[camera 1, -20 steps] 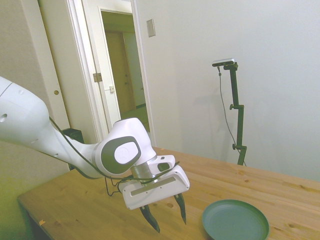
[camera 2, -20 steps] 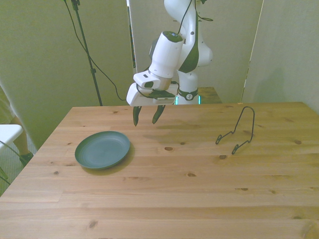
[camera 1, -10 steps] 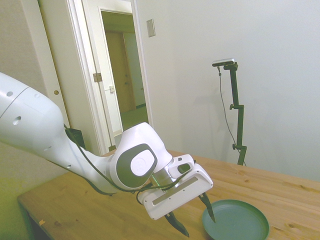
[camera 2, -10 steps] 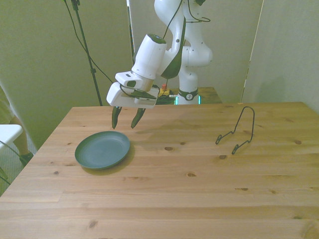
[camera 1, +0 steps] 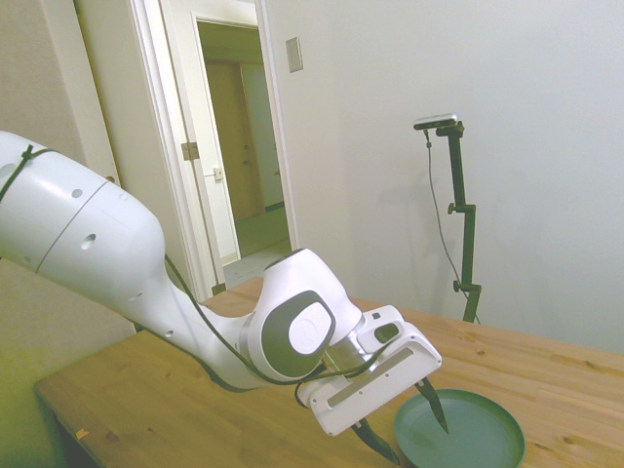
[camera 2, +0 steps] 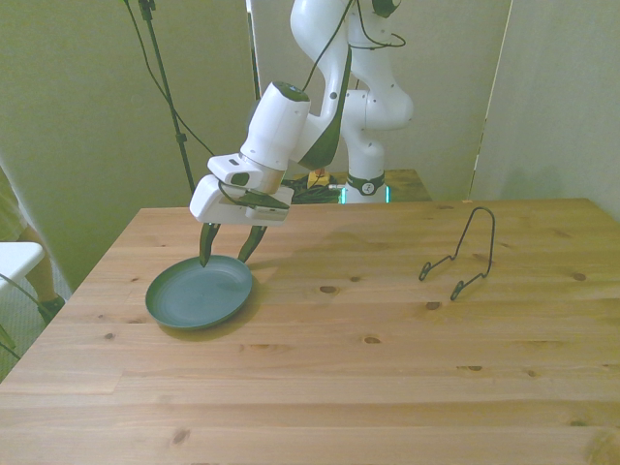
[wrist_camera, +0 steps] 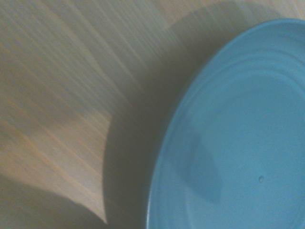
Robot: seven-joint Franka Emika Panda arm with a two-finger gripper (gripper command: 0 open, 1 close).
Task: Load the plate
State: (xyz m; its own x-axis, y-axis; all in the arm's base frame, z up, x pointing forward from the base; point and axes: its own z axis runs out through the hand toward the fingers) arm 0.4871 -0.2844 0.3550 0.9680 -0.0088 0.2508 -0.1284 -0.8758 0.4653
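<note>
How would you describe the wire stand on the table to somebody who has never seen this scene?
Start at the wooden table and look toward the front view's right. There the wire stand sits alone, far from the green plate. It is thin, dark bent wire, with an upright loop.

Soft, even indoor light, with one blurred close-up.

We see a yellow-green cast down the side view's left edge and across the front view's back wall. The arm throws a faint shadow on the table (camera 2: 387, 329). In the wrist view the plate (wrist_camera: 238, 143) and wood grain are blurred, dark shadow lying along the rim.
</note>
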